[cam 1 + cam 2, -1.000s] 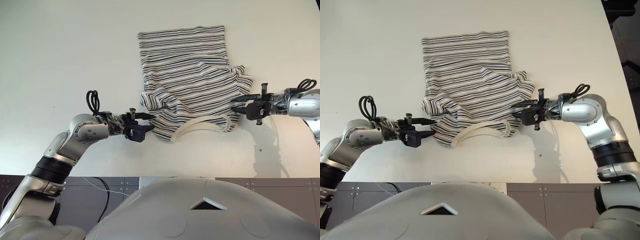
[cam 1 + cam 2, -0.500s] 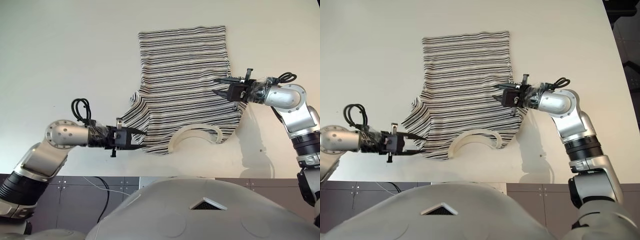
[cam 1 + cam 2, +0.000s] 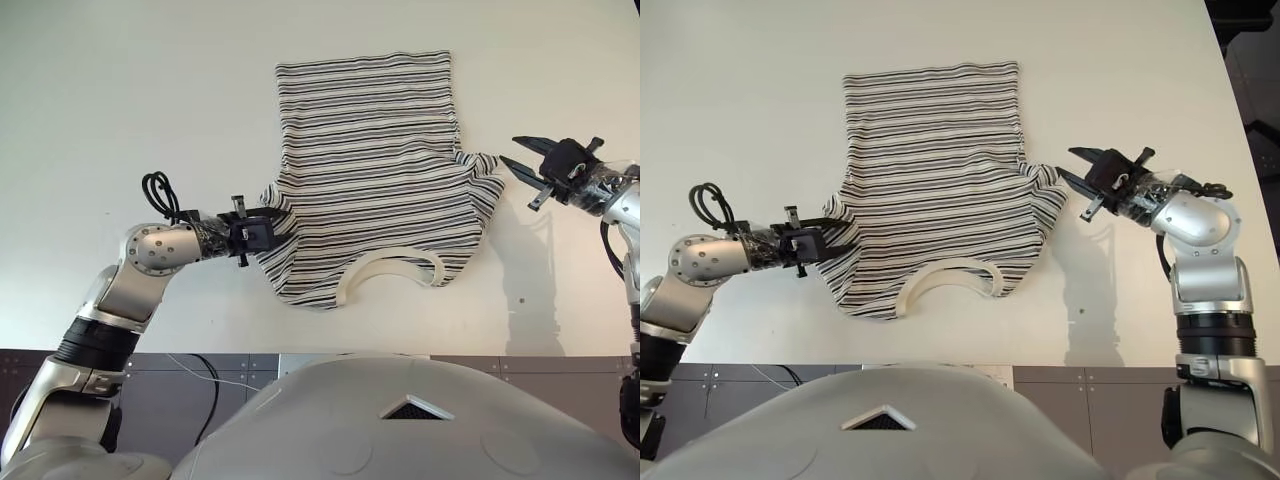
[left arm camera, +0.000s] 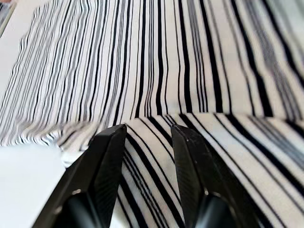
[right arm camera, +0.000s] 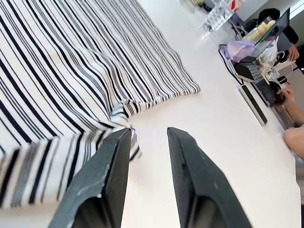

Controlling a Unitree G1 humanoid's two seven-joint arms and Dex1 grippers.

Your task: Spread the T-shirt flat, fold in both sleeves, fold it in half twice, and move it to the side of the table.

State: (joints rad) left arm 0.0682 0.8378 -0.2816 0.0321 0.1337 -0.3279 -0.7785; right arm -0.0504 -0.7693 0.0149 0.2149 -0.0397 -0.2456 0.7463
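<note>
On the white table [image 3: 120,90], near its middle, the T-shirt [image 3: 375,170] lay spread, black and white stripes running across it. Its hem [image 3: 362,62] pointed to 12 o'clock and its pale collar [image 3: 395,268] to 6 o'clock, nearest the robot. The body lay mostly flat, with light ripples. The collar band curled up in a loose arc off the cloth.

The left sleeve [image 3: 272,198] stood out at 9 o'clock, bunched into a short fold. The right sleeve [image 3: 485,168] stuck out at 3 o'clock, crumpled into a small knot, its tip touching the table.

The left gripper [image 3: 262,232] sat at 8 o'clock of the shirt, right at the left sleeve's edge, low on the table. In the left wrist view its claw [image 4: 148,133] stood narrowly apart, both fingers [image 4: 111,152] over striped cloth that ran between and beneath them. Whether they pinched any of it could not be told.

The right gripper [image 3: 522,160] hung at 3 o'clock, just beside the right sleeve and apart from it. Its claw was partly open and pointed toward the shirt. In the right wrist view [image 5: 148,130] the sleeve's tip lay against the inner side of one finger [image 5: 109,166], with bare table between the two.

Some clutter [image 5: 247,57] sat farther along the table beyond the hem, too small to name.
</note>
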